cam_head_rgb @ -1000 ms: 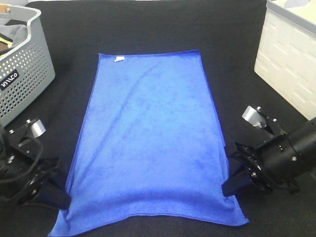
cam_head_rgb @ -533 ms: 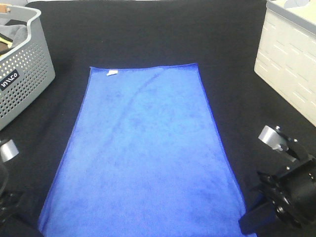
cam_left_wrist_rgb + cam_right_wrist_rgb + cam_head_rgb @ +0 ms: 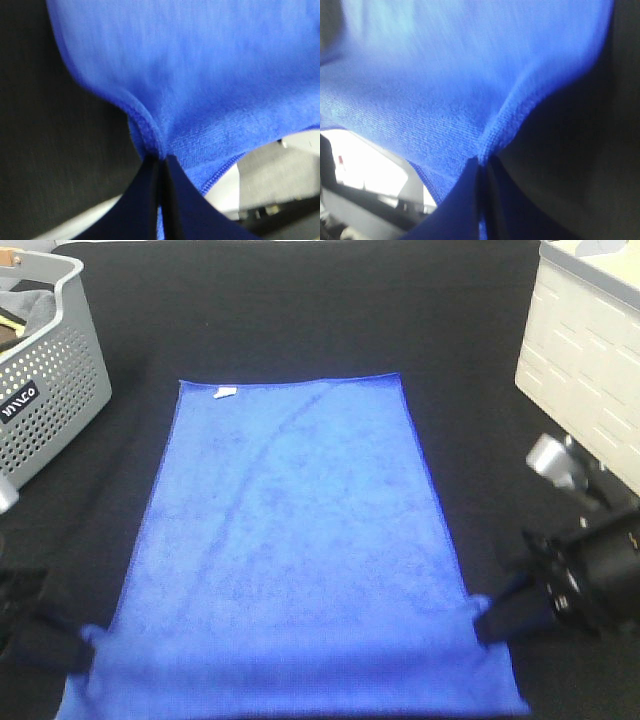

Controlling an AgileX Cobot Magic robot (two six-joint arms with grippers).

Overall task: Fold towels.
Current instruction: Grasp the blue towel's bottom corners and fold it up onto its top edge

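A blue towel (image 3: 290, 550) lies spread lengthwise on the black table, with a small white tag (image 3: 224, 393) at its far left corner. My left gripper (image 3: 78, 645) is shut on the towel's left edge near the front corner; the left wrist view shows the fingers pinching the hem (image 3: 150, 145). My right gripper (image 3: 484, 620) is shut on the towel's right edge near the front corner, and the right wrist view shows the same pinch (image 3: 487, 145). The front end of the towel is lifted and stretched between both grippers.
A grey perforated basket (image 3: 45, 370) holding cloth stands at the back left. A white crate (image 3: 590, 360) stands at the back right. The black table surface (image 3: 300, 310) surrounds the towel.
Both grippers drew toward the front, dragging the towel with them, then rose and came back a little, so the front end is now lifted and taut.
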